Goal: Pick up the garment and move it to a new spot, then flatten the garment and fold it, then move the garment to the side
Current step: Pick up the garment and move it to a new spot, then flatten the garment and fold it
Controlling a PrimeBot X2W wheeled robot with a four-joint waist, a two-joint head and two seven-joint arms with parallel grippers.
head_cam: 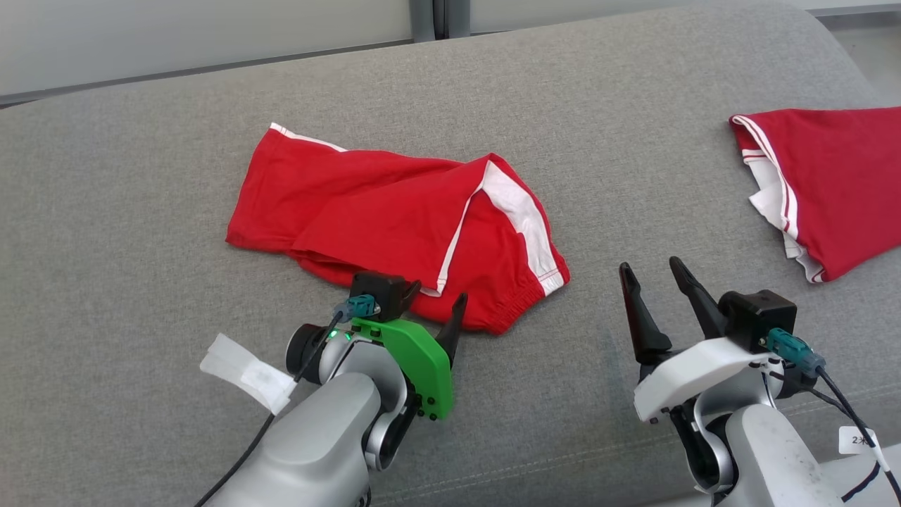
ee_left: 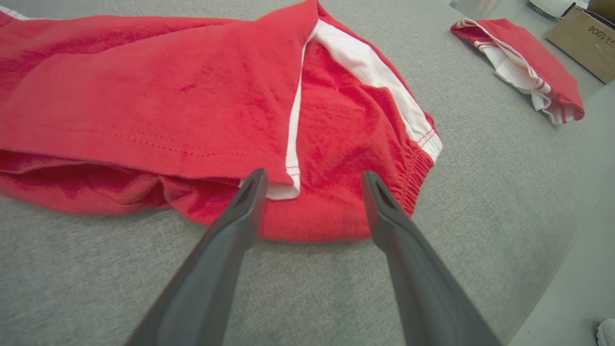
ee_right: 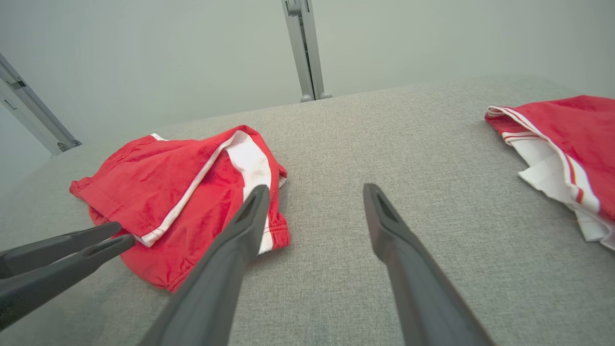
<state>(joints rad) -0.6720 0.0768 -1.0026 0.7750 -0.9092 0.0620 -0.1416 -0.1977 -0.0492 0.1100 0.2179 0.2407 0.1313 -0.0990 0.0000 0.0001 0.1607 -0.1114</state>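
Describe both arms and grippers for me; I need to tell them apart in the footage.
Both arms are silver-grey; each gripper has two long dark tapered fingers and a black camera box with teal plug and black cable. The left gripper wears a green bracket, with white tape on its cable. The right gripper wears a white bracket, with a white printed tag on its cable.

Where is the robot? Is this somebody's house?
Probably a test room or workshop rather than a home. Red shorts lie on a wide grey padded surface. Plain pale panels joined by a metal post stand behind it. A cardboard box sits past its edge.
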